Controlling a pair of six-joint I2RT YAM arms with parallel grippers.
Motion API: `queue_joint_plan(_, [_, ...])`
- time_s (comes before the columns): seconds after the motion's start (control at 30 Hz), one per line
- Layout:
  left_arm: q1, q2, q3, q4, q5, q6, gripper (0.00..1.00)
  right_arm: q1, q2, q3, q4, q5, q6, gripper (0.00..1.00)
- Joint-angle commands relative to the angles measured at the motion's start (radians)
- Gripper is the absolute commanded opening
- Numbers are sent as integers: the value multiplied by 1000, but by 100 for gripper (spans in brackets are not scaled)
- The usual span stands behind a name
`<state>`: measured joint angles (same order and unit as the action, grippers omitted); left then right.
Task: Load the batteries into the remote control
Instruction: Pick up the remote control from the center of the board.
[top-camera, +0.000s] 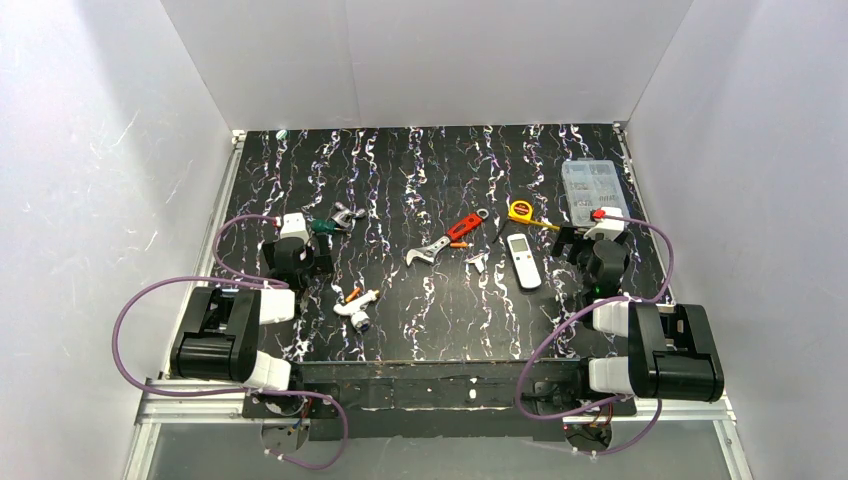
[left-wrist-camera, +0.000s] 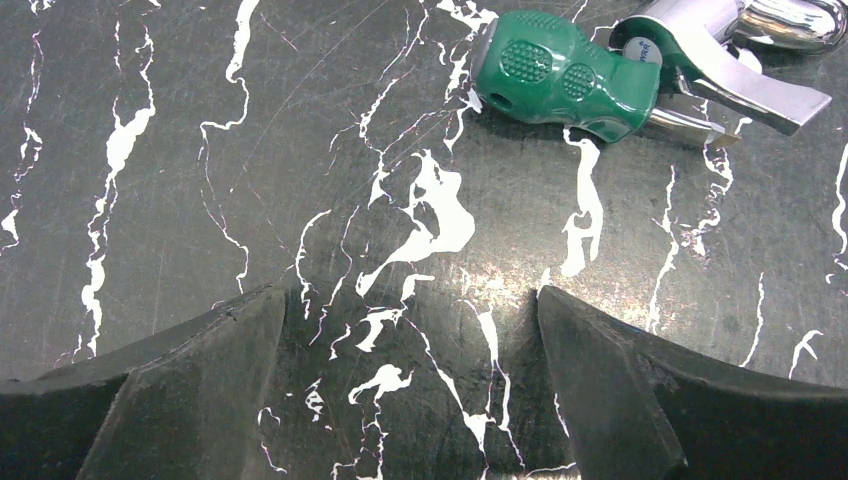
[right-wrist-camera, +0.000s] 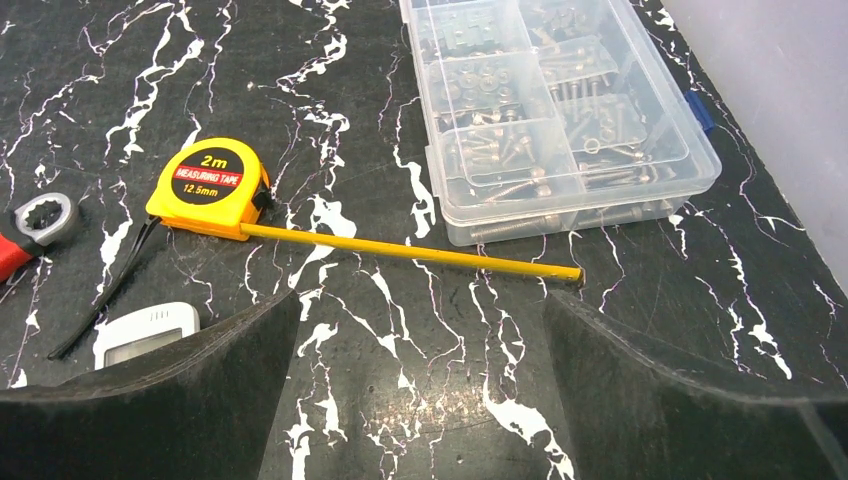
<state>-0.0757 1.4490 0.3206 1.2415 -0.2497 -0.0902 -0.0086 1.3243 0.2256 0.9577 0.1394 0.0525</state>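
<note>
left gripper (left-wrist-camera: 410, 300) gaping wide, empty, near green-handled tool (left-wrist-camera: 565, 75) | right gripper (right-wrist-camera: 420, 305) same deal, by tape measure (right-wrist-camera: 208, 185) | remote control (top-camera: 523, 260) just left of right gripper | orange battery (top-camera: 352, 294) beside white tube tool (top-camera: 358, 312)

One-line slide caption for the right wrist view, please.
Open right hand above black marbled table, facing a yellow tape measure, blade extended, and a clear plastic parts box.

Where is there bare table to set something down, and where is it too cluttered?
Two bare patches: the far strip beyond the wrench, between the green-handled tool and the parts box; and the near-edge strip right of the white tube tool, nearer than the remote control. Crowded: mid-table, where wrench, remote control and tape measure lie close together.
</note>
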Motion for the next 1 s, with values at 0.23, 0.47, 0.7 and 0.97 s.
queue_joint_plan(0.23, [11,35,-41,-201,-15,39,99,-8,0,36,16,-17,9,100])
queue_joint_plan(0.47, [11,36,-39,-203,-19,38,100,-10,3,38,15,-18,9,100])
queue_joint_plan(0.7, [-3,-199,166,-764,-172,-30,99,-12,-109,35,-72,-45,3,100])
queue_joint_plan(0.97, [0,-260,503,-1419,-157,-243,99,-11,-316,362,-859,-82,376,100])
